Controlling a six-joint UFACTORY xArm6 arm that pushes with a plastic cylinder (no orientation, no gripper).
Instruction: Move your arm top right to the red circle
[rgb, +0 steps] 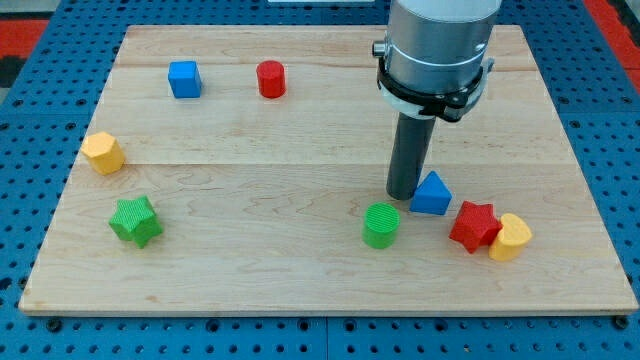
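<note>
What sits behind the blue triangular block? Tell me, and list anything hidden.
Directly behind the blue triangular block, toward the view's top, stands my tip, at its left corner; whether they touch is unclear. The rod covers a strip of board behind it, so nothing there can be checked.

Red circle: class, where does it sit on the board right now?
The red circle sits near the view's top, left of centre, just right of the blue cube, far from my tip.
</note>
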